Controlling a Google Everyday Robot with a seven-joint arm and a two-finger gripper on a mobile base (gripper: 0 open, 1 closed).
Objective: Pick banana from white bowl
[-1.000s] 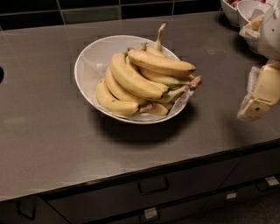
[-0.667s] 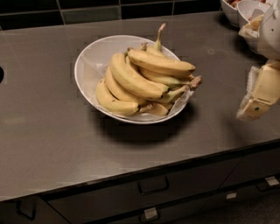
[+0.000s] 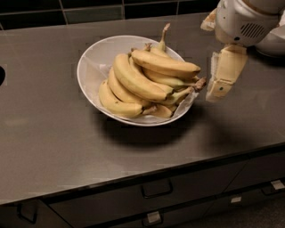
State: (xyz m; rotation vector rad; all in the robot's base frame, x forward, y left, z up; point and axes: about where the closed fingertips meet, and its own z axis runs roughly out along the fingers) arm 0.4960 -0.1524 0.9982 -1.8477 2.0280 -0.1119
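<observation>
In the camera view your gripper [image 3: 219, 89] hangs just right of the bowl [image 3: 91, 58], beside the stem ends, and you cannot tell whether it is open or closed. The banana [image 3: 164, 65] lies on top of the pile, toward the far right (others crowd beneath it). Come in low and you may knock the bowl sideways, or grab a neighbour instead.

A grey counter [image 3: 53, 133] topped dark drawers [image 3: 156, 189] below black wall tiles [image 3: 93, 13]; the gripper [image 3: 216, 91] hung over its right side.
</observation>
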